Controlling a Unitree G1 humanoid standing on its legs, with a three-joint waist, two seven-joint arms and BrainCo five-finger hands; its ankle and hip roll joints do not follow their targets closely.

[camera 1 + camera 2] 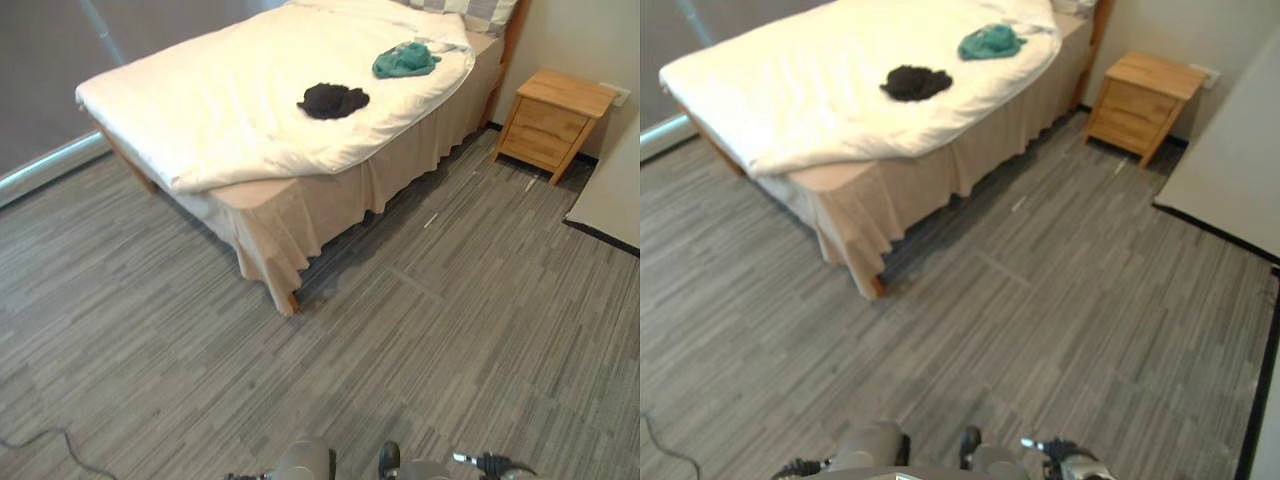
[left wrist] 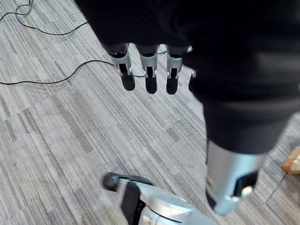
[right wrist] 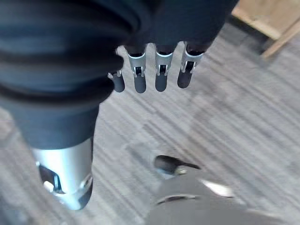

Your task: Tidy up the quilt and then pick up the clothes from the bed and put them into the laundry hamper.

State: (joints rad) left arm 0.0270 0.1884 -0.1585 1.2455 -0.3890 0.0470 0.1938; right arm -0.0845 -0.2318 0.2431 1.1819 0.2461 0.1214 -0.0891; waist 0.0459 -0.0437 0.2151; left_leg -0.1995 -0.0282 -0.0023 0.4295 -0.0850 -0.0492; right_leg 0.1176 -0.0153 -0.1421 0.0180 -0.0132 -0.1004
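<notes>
A white quilt lies spread over the bed, and a beige corner of the mattress shows below its near edge. On the quilt a black garment lies bunched near the middle. A teal garment lies crumpled further up, close to the pillow. My left hand hangs over the grey floor with its fingers straight and holds nothing. My right hand hangs the same way, fingers straight and empty. Both are well away from the bed.
A wooden nightstand stands right of the bed's head, against the wall. A pale flat panel lies along the right side. Grey striped floor stretches between me and the bed. A dark wall runs behind the bed on the left.
</notes>
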